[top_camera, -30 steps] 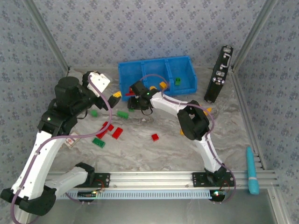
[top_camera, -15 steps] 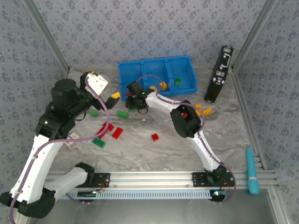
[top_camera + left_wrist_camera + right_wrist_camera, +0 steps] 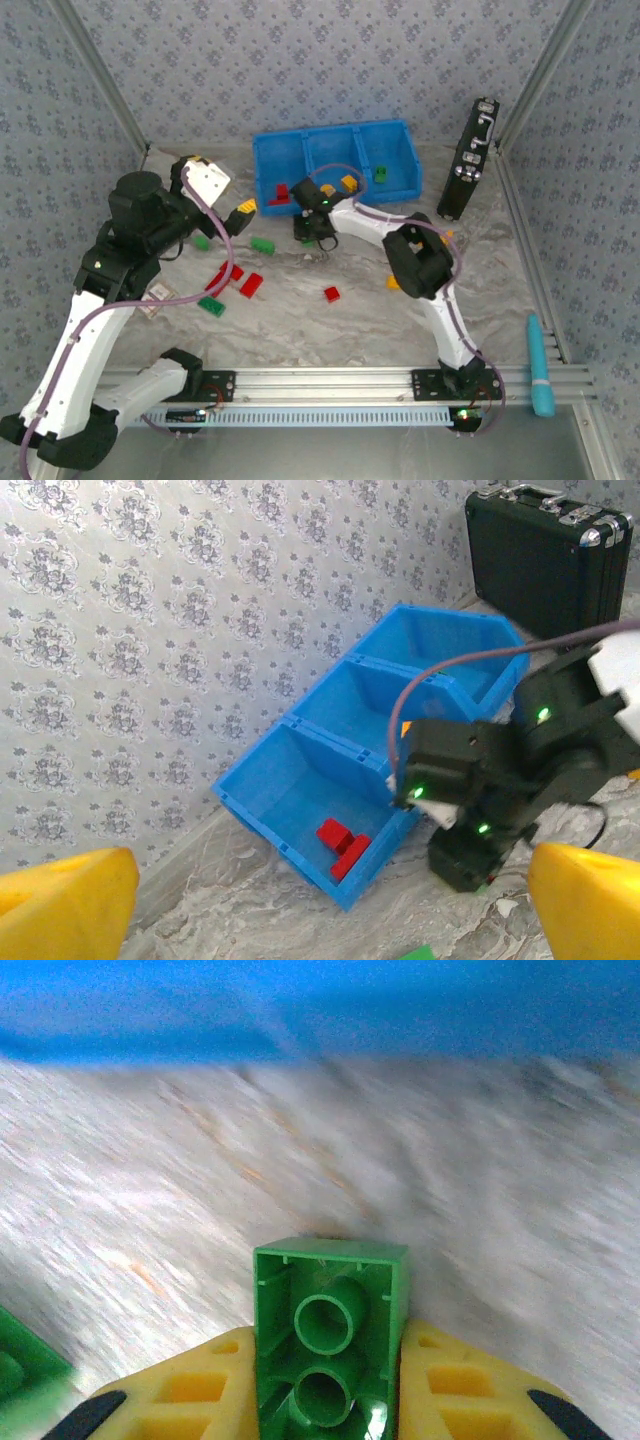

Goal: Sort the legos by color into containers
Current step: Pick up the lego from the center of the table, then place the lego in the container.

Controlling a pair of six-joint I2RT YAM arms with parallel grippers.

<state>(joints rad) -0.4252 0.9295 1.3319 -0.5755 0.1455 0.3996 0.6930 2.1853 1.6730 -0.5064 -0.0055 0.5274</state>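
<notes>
While your right gripper [image 3: 330,1392] is pinching a green lego [image 3: 331,1325], blue bin [image 3: 300,1010] just ahead, left gripper [image 3: 325,900] gaping empty.

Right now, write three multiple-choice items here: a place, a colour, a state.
1. Which compartment of the bright blue plastic bin holds the red plastic bricks, seen from above? A left B middle C right
2. What colour is the small plastic brick in the right claw? A red B green C orange
3. How is the left claw? A shut on a brick B shut empty C open
A: they lie at its left end. B: green shows between the yellow fingers. C: its fingers stand far apart.
</notes>
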